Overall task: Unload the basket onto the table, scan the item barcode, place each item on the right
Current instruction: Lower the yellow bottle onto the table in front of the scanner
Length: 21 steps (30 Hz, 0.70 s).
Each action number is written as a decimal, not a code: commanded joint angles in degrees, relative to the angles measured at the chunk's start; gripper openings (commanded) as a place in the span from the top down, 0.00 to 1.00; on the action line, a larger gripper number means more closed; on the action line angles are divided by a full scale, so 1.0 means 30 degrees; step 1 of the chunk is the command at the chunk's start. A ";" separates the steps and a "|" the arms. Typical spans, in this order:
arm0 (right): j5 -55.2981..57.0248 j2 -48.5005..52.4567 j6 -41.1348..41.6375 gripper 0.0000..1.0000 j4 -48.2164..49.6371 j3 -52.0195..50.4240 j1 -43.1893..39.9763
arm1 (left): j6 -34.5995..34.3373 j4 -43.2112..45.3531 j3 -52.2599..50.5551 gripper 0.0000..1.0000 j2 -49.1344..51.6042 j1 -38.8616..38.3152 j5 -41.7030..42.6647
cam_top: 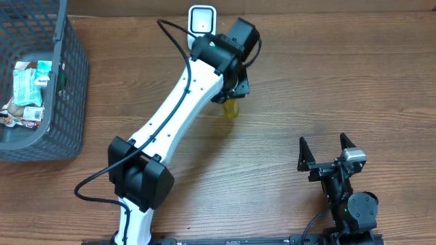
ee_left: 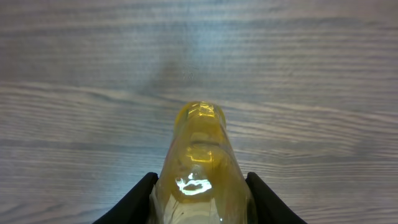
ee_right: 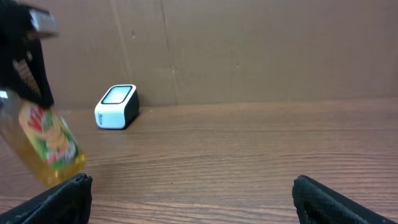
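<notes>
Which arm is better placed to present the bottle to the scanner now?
Left. The left pincer is shut on the yellow bottle, not far from the white scanner. The right pincer stands open and empty, much farther from the scanner.

L arm (cam_top: pixel 184 102) stretched twd table (cam_top: pixel 306 82) far edge, L gripper (cam_top: pixel 230 95) clamping bottle (cam_top: pixel 231 109); R gripper (cam_top: pixel 323 146) wide open nr near-right corner.
</notes>
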 commanded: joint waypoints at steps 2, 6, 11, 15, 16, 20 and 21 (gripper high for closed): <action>-0.0029 -0.0189 -0.0073 0.00 0.0058 -0.0204 -0.0124 | -0.1180 0.0882 -0.1741 0.94 -0.0503 -0.0721 -0.0372; -0.0029 -0.0189 -0.0073 0.00 0.0058 -0.0204 -0.0124 | -0.1173 0.1902 -0.2936 0.93 -0.0495 -0.1078 -0.0386; -0.0029 -0.0189 -0.0073 0.00 0.0058 -0.0204 -0.0124 | -0.1158 0.2463 -0.3840 0.93 -0.0503 -0.1311 -0.0430; -0.0029 -0.0189 -0.0073 0.00 0.0058 -0.0204 -0.0124 | -0.1151 0.2630 -0.4131 0.80 -0.0503 -0.1341 0.0168; -0.0029 -0.0189 -0.0066 0.00 0.0058 -0.0204 -0.0124 | -0.1071 0.2601 -0.4131 0.80 -0.0495 -0.1341 0.0226; -0.0029 -0.0189 -0.0073 0.00 0.0058 -0.0204 -0.0124 | -0.1078 0.2572 -0.4131 0.78 -0.0495 -0.1377 0.0277; -0.0029 -0.0189 -0.0066 0.00 0.0058 -0.0204 -0.0124 | -0.1078 0.2572 -0.4138 0.78 -0.0495 -0.1421 0.0277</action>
